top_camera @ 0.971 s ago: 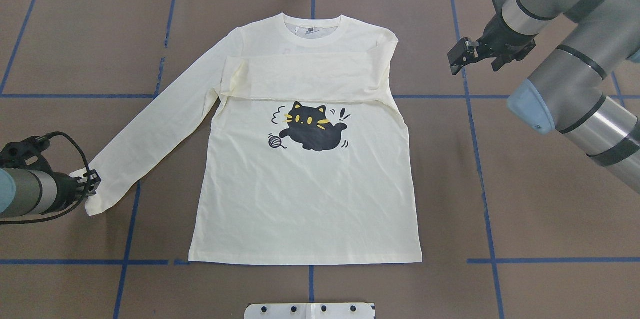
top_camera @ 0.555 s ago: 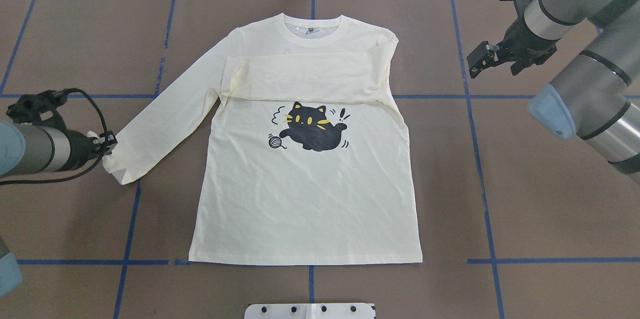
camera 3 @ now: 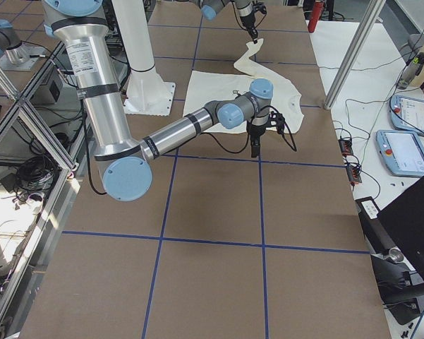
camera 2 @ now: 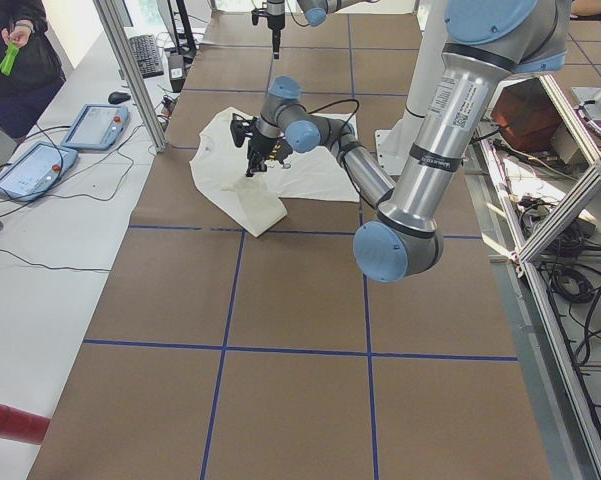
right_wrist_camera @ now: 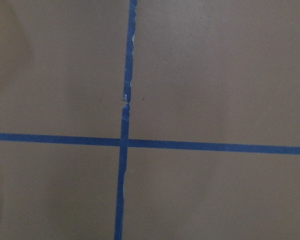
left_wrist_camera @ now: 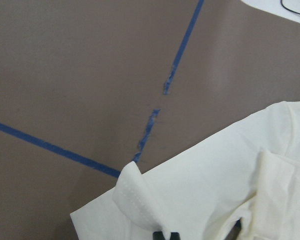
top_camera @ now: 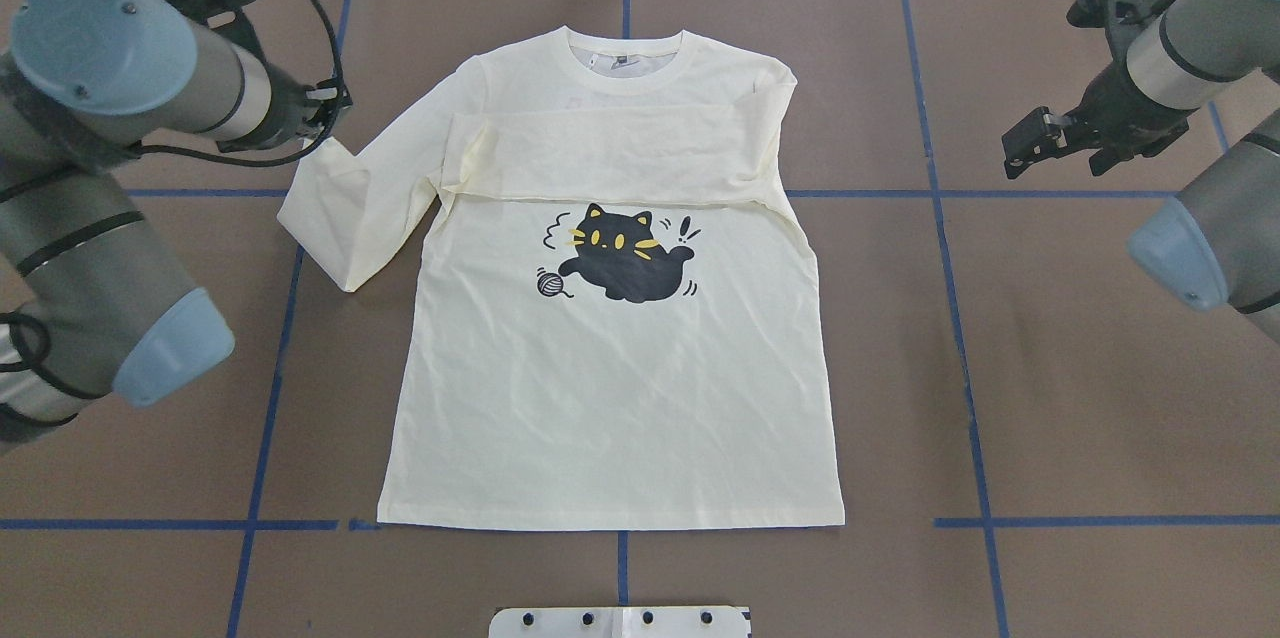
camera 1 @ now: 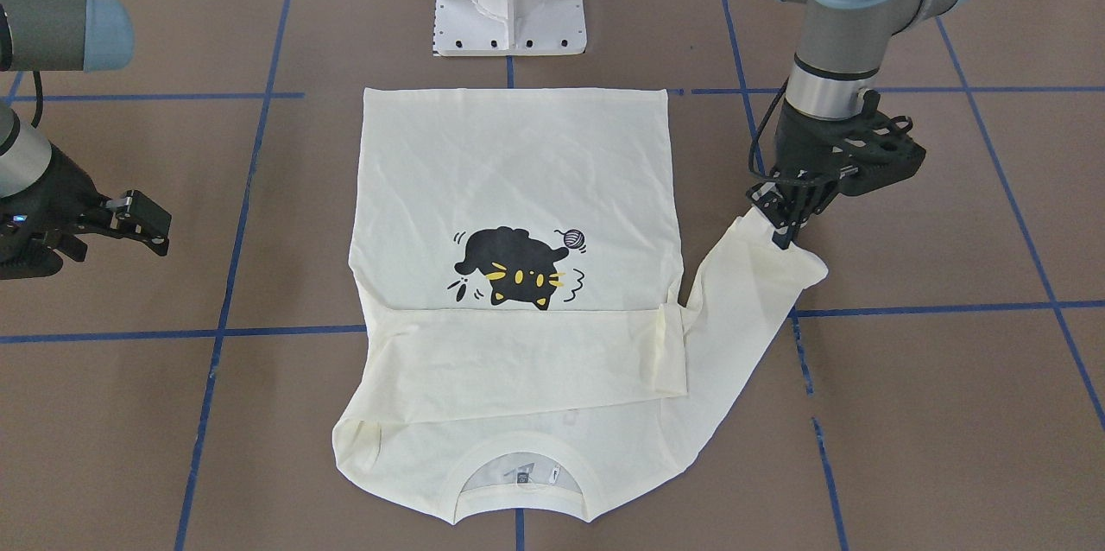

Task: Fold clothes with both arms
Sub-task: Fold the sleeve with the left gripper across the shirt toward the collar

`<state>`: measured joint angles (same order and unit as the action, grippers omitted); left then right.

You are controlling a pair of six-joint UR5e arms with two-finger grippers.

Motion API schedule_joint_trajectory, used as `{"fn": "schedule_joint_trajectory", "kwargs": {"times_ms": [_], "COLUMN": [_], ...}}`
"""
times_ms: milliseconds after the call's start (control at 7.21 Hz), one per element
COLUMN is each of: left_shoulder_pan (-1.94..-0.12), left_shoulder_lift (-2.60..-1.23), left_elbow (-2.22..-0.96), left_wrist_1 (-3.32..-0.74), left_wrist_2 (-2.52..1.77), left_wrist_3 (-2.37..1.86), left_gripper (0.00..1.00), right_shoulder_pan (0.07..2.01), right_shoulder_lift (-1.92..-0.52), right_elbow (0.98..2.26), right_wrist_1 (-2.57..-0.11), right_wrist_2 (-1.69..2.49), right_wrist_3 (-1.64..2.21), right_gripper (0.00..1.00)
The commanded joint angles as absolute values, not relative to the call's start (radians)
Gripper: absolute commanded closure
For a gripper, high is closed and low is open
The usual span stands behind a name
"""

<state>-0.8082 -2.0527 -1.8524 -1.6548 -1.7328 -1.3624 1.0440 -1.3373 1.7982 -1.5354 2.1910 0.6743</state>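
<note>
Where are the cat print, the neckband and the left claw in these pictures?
cat print [top_camera: 625, 263]: overhead exterior view, on the black body.
neckband [top_camera: 628, 86]: overhead exterior view, on its ribbed front edge.
left claw [camera 1: 786, 231]: exterior front-facing view, midway between its fingertips, shut on the sleeve cuff [camera 1: 801, 264].

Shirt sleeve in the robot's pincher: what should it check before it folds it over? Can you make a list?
1. The left gripper is pinching the sleeve at its cuff end: ok, it is shut on the cloth and the cuff is lifted.
2. How firmly the cloth sits in that pinch: cannot tell.
3. The other sleeve lies folded across the chest: ok.
4. The right gripper is out of the way: ok, it is open, empty and over bare table.
5. The shirt body lies flat: ok, with only light wrinkles.
</note>
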Motion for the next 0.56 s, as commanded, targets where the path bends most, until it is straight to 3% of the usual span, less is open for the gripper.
{"fn": "schedule_joint_trajectory", "kwargs": {"times_ms": [0, 416], "left_shoulder_pan": [-0.815, -0.813], "left_shoulder_lift": [-2.291, -2.543], "left_elbow": [-1.731, -1.515], "left_wrist_1": [-1.652, -1.803], "left_wrist_2": [-1.755, -1.796], "left_wrist_3": [-1.300, -1.315], "left_gripper": [1.00, 1.00], "right_shoulder_pan": [1.061, 1.078], "right_shoulder_lift": [-1.411, -1.428], "right_elbow": [1.821, 1.819], "right_wrist_1": [-1.535, -1.531], "right_wrist_2": [2.189, 2.187], "right_wrist_3": [0.613, 0.588], "right_gripper": [0.00, 0.00]}}
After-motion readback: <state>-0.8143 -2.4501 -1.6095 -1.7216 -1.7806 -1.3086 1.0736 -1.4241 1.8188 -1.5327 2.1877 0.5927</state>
